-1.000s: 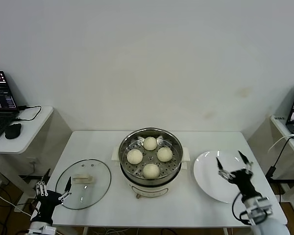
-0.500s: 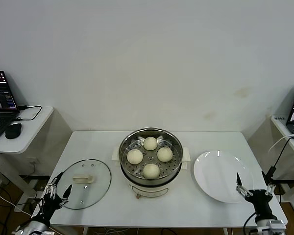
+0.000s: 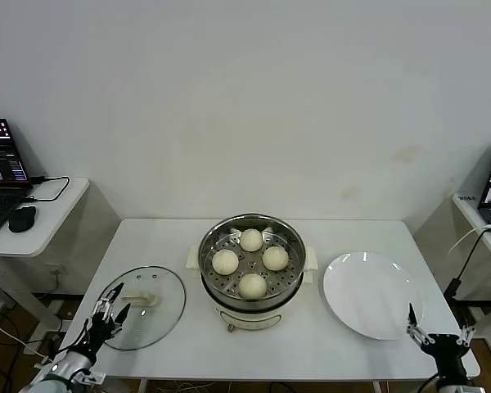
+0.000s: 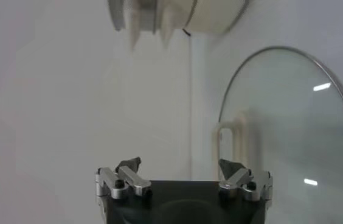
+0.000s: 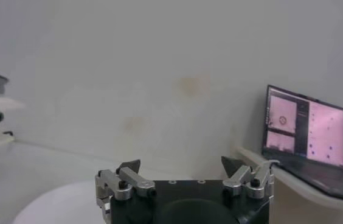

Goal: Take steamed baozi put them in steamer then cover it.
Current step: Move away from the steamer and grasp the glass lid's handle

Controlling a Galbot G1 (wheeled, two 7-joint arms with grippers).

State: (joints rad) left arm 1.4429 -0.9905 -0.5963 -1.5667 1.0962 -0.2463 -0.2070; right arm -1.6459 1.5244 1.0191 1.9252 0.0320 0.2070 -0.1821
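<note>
With all four cream-white round buns [image 3: 250, 262] in the shiny round steel steamer [image 3: 251, 264], the left claw [image 3: 109, 312], open beside the clear glass lid [image 3: 141, 306], should straddle its cream bar handle [image 3: 139, 299] squarely; the right claw [image 3: 437, 336] waits open.

The left gripper [image 4: 180, 171] stands with its jaws wide apart and nothing between them, over the white table [image 4: 62, 115]. Ahead of the jaws and off to one side lies the cover [image 4: 293, 134], its metal rim curving round clear glass (two small glints of light show on it). Its cream-white bar handle [image 4: 231, 143] sits just beyond the fingertip on that side, apart from it. Farther ahead, well past the jaws, the white base of the steamer [image 4: 177, 15] shows at the edge of view.
</note>
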